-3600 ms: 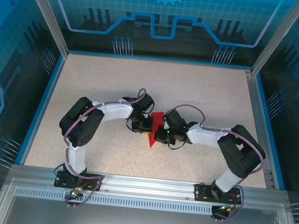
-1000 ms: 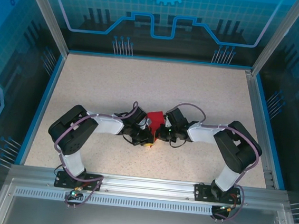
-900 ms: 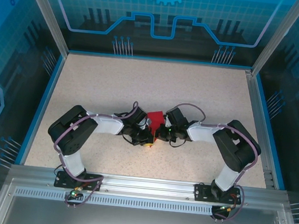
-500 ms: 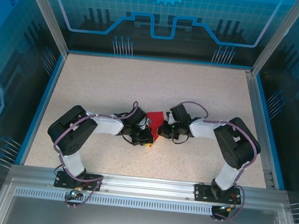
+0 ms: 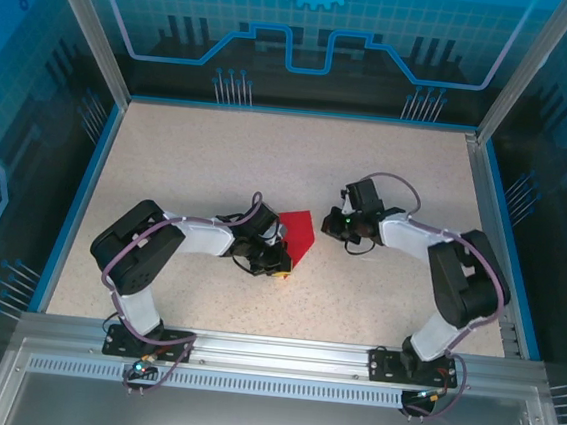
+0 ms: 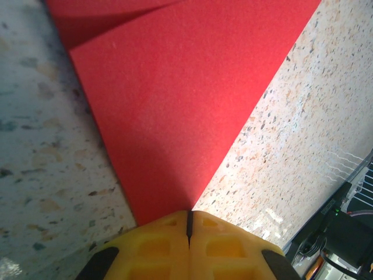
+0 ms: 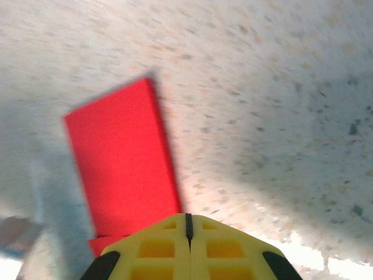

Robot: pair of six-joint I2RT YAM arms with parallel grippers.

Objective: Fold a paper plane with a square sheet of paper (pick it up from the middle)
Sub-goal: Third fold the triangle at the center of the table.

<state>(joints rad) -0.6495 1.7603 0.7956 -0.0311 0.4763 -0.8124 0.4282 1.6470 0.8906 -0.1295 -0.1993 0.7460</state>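
Beige speckled worktop [image 5: 219,156] carries everything, walled in by blue panels. Left of centre in the top view, the left gripper [image 5: 281,269] reaches in low, its yellow fingers pressed together right at the near point of the paper [image 5: 299,234]. In the left wrist view the fingers [image 6: 157,245] meet along a thin dark seam, and the paper's tip runs in underneath them. Whether that tip is pinched between them or merely lies below cannot be told.

The paper lies flat just right of that gripper, near the middle of the worktop. It is bright red, plain and unmarked, and already folded. From above it reads as a five-sided shape, broad at the far end and narrowing to a point toward the lower left. Up close its surface is matt and slightly grainy, with straight clean edges. A diagonal fold crosses the upper left of the left wrist view, and the flap beyond it sits in darker shadow.

Further right, the right gripper [image 5: 332,227] hangs just beside the paper's right edge, apart from it. Its yellow fingers [image 7: 154,248] are closed on nothing. Its own view is blurred, with the paper at lower left.
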